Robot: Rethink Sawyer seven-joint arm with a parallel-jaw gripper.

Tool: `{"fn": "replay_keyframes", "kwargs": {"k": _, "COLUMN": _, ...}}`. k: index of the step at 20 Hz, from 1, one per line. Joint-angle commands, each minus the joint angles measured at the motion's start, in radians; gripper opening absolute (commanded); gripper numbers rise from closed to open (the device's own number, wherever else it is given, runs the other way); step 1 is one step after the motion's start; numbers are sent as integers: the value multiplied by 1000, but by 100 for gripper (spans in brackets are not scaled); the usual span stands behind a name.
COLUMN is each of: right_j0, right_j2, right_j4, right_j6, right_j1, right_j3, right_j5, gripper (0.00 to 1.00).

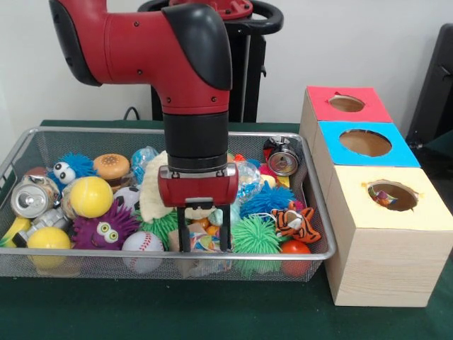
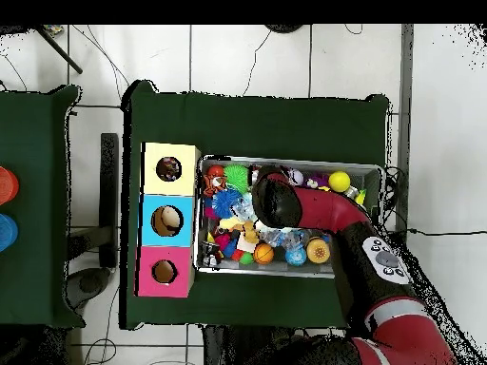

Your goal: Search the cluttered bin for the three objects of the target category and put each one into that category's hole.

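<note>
The wire mesh bin is full of toys; in the overhead view it lies right of the boxes. My gripper is down inside it near the front rim, open. Its fingers stand on either side of a small tan box with a colourful printed face; I cannot tell whether they touch it. A speckled piece shows inside the hole of the cream box. In the overhead view the arm hides the gripper.
Three boxes with round holes stand beside the bin: red, blue, cream. Around the gripper lie a cream waffle cloth, a baseball, a green spiky ball, a tiger toy and a can.
</note>
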Motion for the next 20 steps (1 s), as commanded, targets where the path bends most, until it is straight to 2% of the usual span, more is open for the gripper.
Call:
{"fn": "replay_keyframes", "kwargs": {"k": 1, "right_j0": -24, "right_j2": 108, "right_j4": -80, "right_j6": -38, "right_j1": 49, "right_j3": -67, "right_j5": 31, "gripper": 100}}
{"fn": "replay_keyframes", "kwargs": {"k": 7, "right_j0": -18, "right_j2": 99, "right_j4": -91, "right_j6": -2, "right_j1": 49, "right_j3": -74, "right_j5": 21, "gripper": 100}}
{"fn": "replay_keyframes", "kwargs": {"k": 8, "right_j0": -21, "right_j2": 102, "right_j4": -94, "right_j6": 9, "right_j1": 48, "right_j3": -72, "right_j5": 17, "gripper": 0}}
{"fn": "replay_keyframes", "kwargs": {"k": 20, "right_j0": -31, "right_j2": 115, "right_j4": -84, "right_j6": 25, "right_j1": 48, "right_j3": -60, "right_j5": 16, "gripper": 0}}
